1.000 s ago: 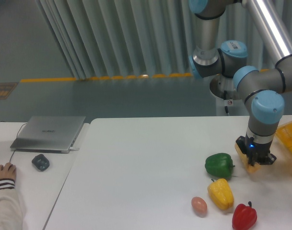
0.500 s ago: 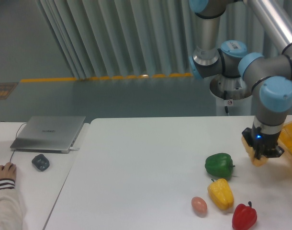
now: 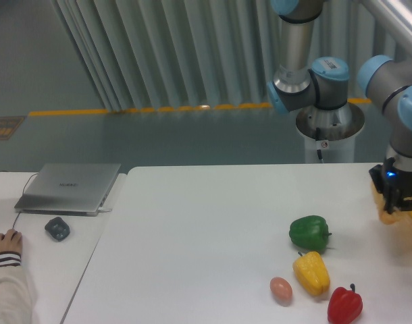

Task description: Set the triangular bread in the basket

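peppers [image 3: 309, 233] right on table [image 3: 192, 236] | laptop [image 3: 69, 187] far left

A smooth, matt white table [image 3: 192, 236] fills the lower frame. At lower right sit glossy, plastic-looking pieces: a green pepper [image 3: 309, 233], a yellow bell pepper [image 3: 311, 272], a red pepper [image 3: 345, 305] and a duller, pinkish egg [image 3: 281, 289]. At left, a laptop [image 3: 69, 187] has a brushed, silvery metal lid. The robot arm [image 3: 307, 81] at upper right shows satin grey metal tubes with smooth light-blue plastic caps. Behind it hangs a pale, ribbed curtain [image 3: 159, 54], matt in finish.
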